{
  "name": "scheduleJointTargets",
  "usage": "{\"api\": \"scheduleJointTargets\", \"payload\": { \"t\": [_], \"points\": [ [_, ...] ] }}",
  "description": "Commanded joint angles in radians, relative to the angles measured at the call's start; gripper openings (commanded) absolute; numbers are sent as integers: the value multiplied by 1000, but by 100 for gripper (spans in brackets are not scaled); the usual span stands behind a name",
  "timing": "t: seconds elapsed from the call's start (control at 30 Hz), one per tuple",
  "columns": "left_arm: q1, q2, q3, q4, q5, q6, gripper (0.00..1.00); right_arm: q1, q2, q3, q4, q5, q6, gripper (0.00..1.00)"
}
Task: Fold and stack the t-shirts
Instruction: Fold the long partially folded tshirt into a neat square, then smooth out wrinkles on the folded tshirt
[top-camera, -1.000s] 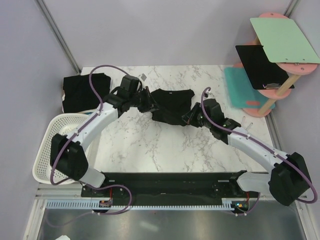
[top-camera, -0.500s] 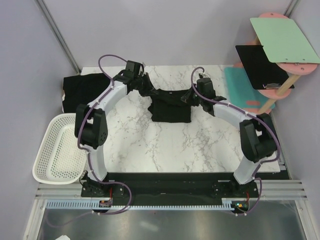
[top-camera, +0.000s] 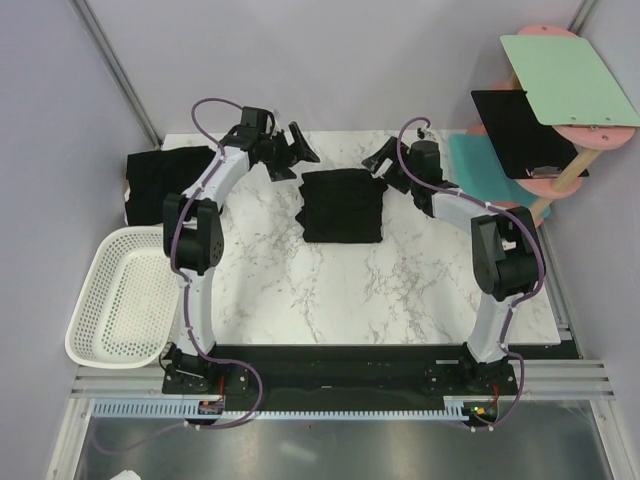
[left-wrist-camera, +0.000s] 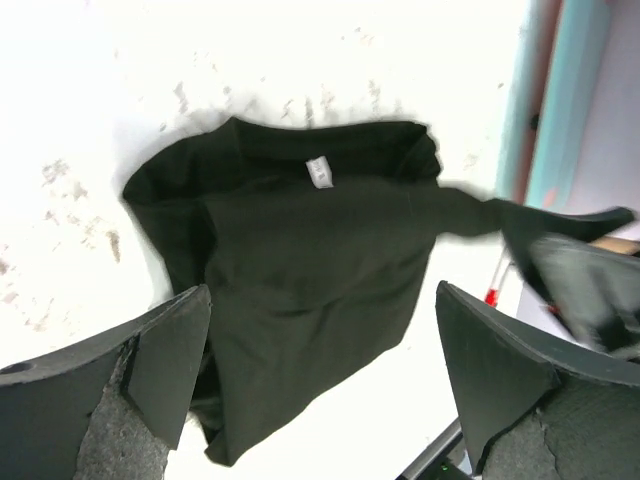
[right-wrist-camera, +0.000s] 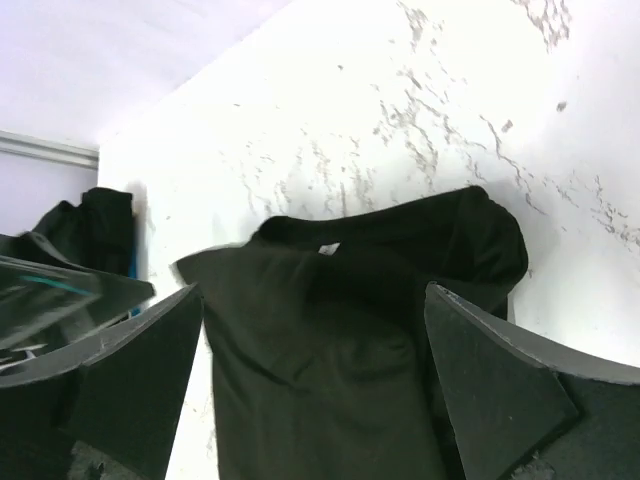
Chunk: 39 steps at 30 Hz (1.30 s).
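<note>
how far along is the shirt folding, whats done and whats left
Done: the middle t-shirt lies folded into a rectangle on the table. In hand: nothing; the left tool and right tool stand open beyond its far corners, off the cloth. Left: stacking it with the black cloth pile at the table's far-left corner, whose folding I cannot judge.

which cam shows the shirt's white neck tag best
Left wrist: the tag sits clear at the collar of the t-shirt. The right wrist view shows it as a small pale fleck; the top view shows the t-shirt but no tag.
</note>
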Motion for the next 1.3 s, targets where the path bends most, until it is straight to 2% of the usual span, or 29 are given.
{"api": "scheduleJointTargets", "payload": {
  "t": [0.0,0.17,0.23,0.27,0.3,0.33,0.37,0.4,0.47,0.57,0.83,1.0,1.1,1.23,1.27],
  "points": [
    [-3,-125,-120,-5,-31,80,100,11,-134,-63,86,45,-38,98],
    [-6,-291,-350,100,-77,98,100,15,-220,-147,63,-9,-65,98],
    [-13,-322,-415,138,-71,103,95,25,-225,-154,58,-41,-79,81],
    [-13,-328,-427,149,-48,103,88,32,-213,-152,66,-70,-82,60],
    [-14,-328,-438,161,-32,103,77,34,-198,-143,74,-91,-82,1],
    [-17,-324,-441,166,-15,100,32,38,-181,-129,72,-108,-79,0],
    [-19,-317,-443,179,14,95,11,43,-127,-79,68,-163,-79,0],
    [-20,-304,-440,181,24,85,2,46,-93,-44,55,-194,-78,0],
    [-26,-287,-441,201,56,72,2,49,2,47,60,-274,-43,0],
    [-42,-245,-435,221,94,55,2,51,121,154,51,-305,-4,0],
    [-78,-150,-433,232,128,45,2,37,304,299,-40,-236,13,0],
    [-79,-133,-455,233,125,51,2,18,336,282,-71,-173,10,0],
    [-79,-136,-464,232,121,60,2,12,336,257,-32,-203,4,0],
    [-77,-161,-464,233,88,71,2,12,243,185,63,-216,-12,1],
    [-77,-169,-461,232,75,72,2,14,223,179,63,-204,-16,4]
  ]
}}
